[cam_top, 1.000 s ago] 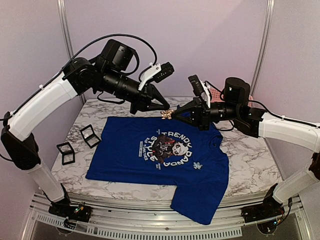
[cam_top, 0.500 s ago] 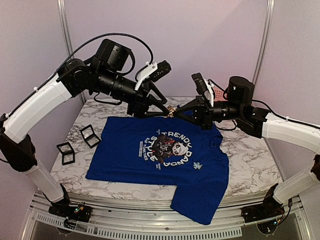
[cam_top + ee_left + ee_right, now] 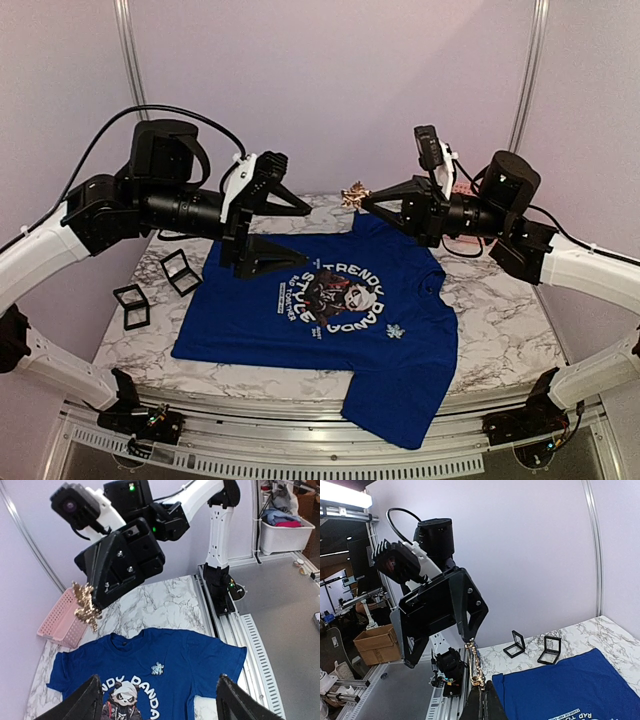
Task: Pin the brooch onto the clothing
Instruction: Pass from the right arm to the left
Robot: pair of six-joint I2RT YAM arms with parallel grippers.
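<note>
My right gripper [image 3: 363, 204] is raised over the shirt's collar, shut on a gold brooch [image 3: 352, 194] that sticks out past its tips. In the right wrist view the brooch [image 3: 476, 664] stands upright from the shut fingertips [image 3: 481, 692]. My left gripper [image 3: 308, 238] hangs open to the left of it, apart from the brooch, with nothing between its fingers [image 3: 92, 700]. The clothing, a royal-blue T-shirt [image 3: 330, 330] with a panda print, lies flat on the marble table [image 3: 500, 330]. A small silvery brooch [image 3: 158, 668] sits on the T-shirt's chest.
Two open black display boxes [image 3: 180, 270] [image 3: 131, 305] stand on the table left of the shirt. A pink basket [image 3: 62, 617] sits at the table's far corner behind my right gripper. One sleeve [image 3: 400, 410] hangs over the table's near edge.
My left gripper has opened, let go of the gold brooch and drawn back to the left. My right gripper has risen with the brooch in it.
</note>
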